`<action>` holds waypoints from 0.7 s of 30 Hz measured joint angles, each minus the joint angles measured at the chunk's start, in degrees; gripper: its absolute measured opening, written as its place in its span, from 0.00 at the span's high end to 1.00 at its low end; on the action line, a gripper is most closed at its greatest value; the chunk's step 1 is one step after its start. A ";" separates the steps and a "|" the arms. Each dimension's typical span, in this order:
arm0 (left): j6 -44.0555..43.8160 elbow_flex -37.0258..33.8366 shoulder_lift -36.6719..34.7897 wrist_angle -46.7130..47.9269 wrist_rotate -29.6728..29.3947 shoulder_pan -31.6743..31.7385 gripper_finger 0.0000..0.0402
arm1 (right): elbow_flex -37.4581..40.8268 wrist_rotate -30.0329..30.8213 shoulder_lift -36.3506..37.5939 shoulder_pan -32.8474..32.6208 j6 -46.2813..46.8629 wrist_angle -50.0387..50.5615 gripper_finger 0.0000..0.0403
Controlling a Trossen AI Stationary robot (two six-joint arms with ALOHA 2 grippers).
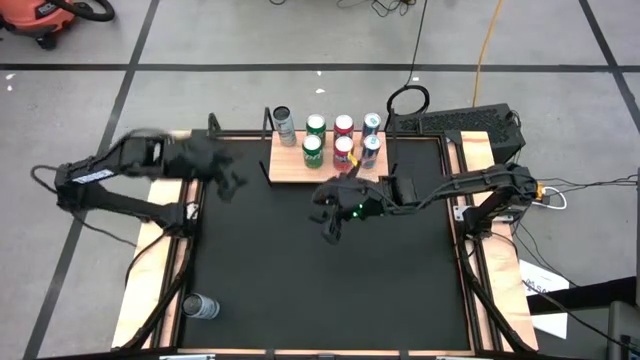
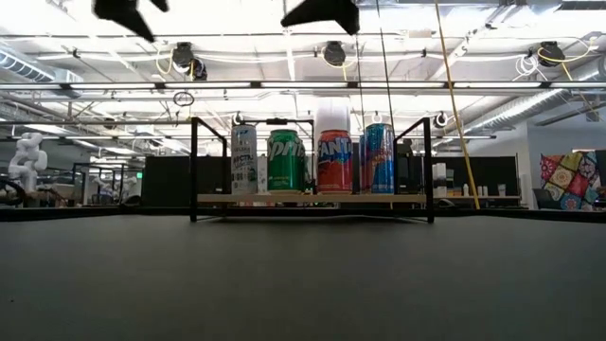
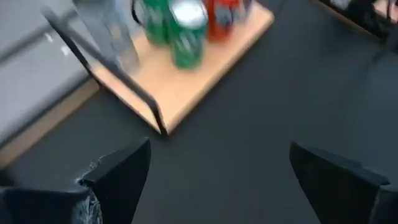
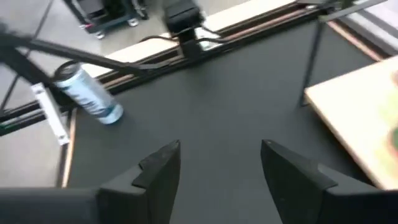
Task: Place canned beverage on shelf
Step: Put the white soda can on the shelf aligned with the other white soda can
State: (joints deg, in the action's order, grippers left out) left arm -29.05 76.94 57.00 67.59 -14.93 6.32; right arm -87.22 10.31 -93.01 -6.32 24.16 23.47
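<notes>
Shelf (image 1: 330,160): far counter edge, seven cans upright in rows. Remaining can (image 1: 200,306): left near corner, awaiting pickup. Left gripper (image 3: 217,171) and right gripper (image 4: 221,158): fingers spread wide, empty, above counter (image 1: 320,280).

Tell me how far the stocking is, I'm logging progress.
Done: seven cans stand on the shelf. In hand: nothing; the left pincer and right pincer hang open above the table. Left: one silver can at the table's near left corner.

Shelf (image 2: 312,199): I saw it at the table's (image 2: 303,284) far edge.
Cans: silver (image 2: 243,159), green (image 2: 285,161), red (image 2: 333,161), blue (image 2: 380,158) stood upright.
</notes>
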 joint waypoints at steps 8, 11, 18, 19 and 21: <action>-30.90 -6.04 2.86 2.37 -6.81 -30.20 0.05 | 0.00 -0.01 -6.25 -7.53 1.62 -5.83 0.49; -40.39 -5.69 7.42 2.44 -4.42 -38.94 0.05 | 0.02 -0.02 -10.38 -9.68 3.83 -11.13 0.49; -60.58 -1.28 17.68 7.27 12.95 -53.16 0.05 | 0.00 -0.56 -19.21 -13.40 8.51 -35.19 0.49; -63.26 -0.42 18.57 7.55 15.37 -54.70 0.05 | 0.00 -0.43 -20.24 -13.59 10.39 -38.40 0.49; -68.52 0.51 19.55 7.51 19.50 -57.60 0.05 | 0.00 -0.14 -21.80 -13.73 12.62 -41.81 0.49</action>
State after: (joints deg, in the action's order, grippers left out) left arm -97.57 77.44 76.55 75.10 4.57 -51.28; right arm -87.22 10.17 -114.81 -20.05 36.79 -18.34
